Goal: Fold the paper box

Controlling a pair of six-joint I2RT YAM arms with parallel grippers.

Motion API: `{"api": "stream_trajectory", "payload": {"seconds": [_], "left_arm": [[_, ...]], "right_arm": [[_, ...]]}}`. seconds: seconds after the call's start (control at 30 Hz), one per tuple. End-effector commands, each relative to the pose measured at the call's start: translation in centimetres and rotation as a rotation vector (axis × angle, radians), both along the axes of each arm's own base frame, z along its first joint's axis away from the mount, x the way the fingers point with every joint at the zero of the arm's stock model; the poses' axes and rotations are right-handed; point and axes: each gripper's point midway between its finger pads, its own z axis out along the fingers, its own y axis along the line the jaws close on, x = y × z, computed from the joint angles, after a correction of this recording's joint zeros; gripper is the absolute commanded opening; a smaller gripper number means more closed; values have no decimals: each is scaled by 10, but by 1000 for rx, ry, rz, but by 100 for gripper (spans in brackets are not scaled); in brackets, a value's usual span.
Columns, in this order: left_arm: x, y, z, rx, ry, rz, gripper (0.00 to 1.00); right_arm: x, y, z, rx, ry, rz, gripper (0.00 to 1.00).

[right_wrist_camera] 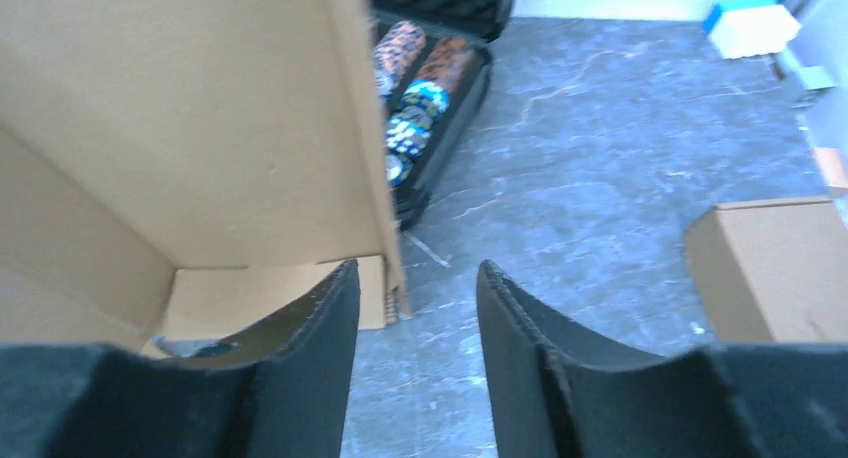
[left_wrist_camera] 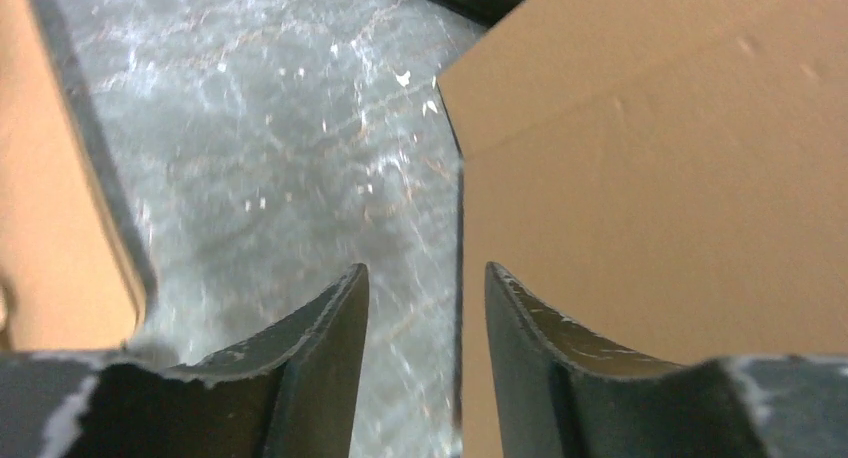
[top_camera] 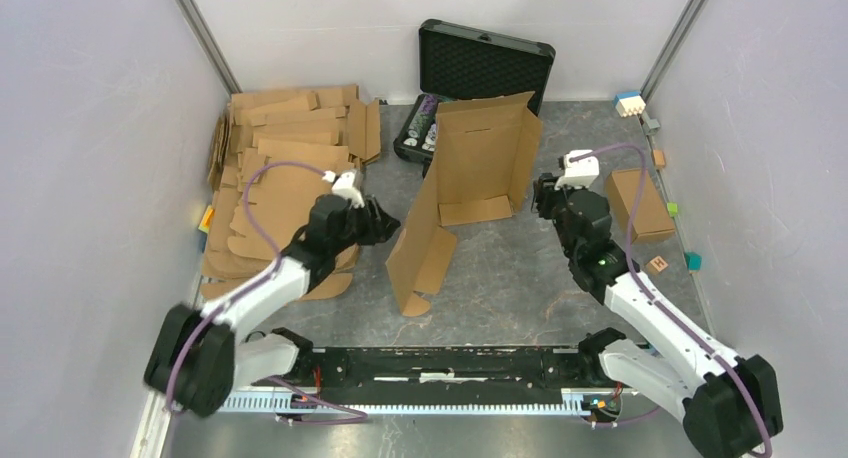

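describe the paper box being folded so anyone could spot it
Find the open black case at the back of the table. Just in front of it stands the paper box. It alone has upright panels, unlike the flat sheets stacked left and the small closed box right.

Overhead wide; both wrists close on paper box (top_camera: 480,158).

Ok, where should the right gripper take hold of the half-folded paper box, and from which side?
I'd take the paper box by the free vertical edge of its upright right wall, coming from the near right, one finger on each face. That wall stands thin with both faces exposed, and the open right gripper faces that edge.
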Motion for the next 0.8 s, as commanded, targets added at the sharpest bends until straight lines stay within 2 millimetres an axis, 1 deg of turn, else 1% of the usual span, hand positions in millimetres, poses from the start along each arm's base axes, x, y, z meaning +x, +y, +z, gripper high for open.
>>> {"api": "stream_trajectory", "payload": {"seconds": [0.0,0.03,0.07,0.1,0.17,0.27,0.3,0.33,0.37,0.4,0.5,0.57,0.63,0.77], "left_arm": [[-40,23,23,-82,-40,75,58],[-49,30,28,-84,-49,92,60],[-59,36,38,-95,-75,102,62],[-68,44,43,-94,-84,117,64],[-85,56,61,-115,-135,133,70],[-110,70,71,-128,-155,151,76],[-116,69,78,-167,-166,149,79],[-123,61,86,-216,-191,99,82],[-128,56,91,-255,-190,77,94],[-133,53,95,-281,-189,55,100],[-145,49,110,-299,-228,-10,100],[-153,48,129,-319,-301,-54,100],[-160,46,144,-330,-362,-98,97],[-169,34,157,-335,-396,-207,95]], "right_arm": [[-4,-8,-3,33,12,20,60],[-6,-5,-3,53,10,37,65],[-7,-2,-4,67,6,50,68],[-9,-1,-6,77,2,55,71],[-13,-5,-14,83,-5,44,78],[-20,-15,-24,89,-11,5,91],[-22,-18,-28,94,-13,-10,95],[-24,-22,-30,102,-20,-25,98],[-27,-24,-29,111,-36,-32,98],[-29,-26,-30,119,-45,-39,98],[-33,-29,-26,149,-87,-45,98],[-35,-29,-24,165,-104,-41,98],[-37,-28,-22,178,-115,-37,98],[-37,-24,-21,197,-121,-16,98]]}}
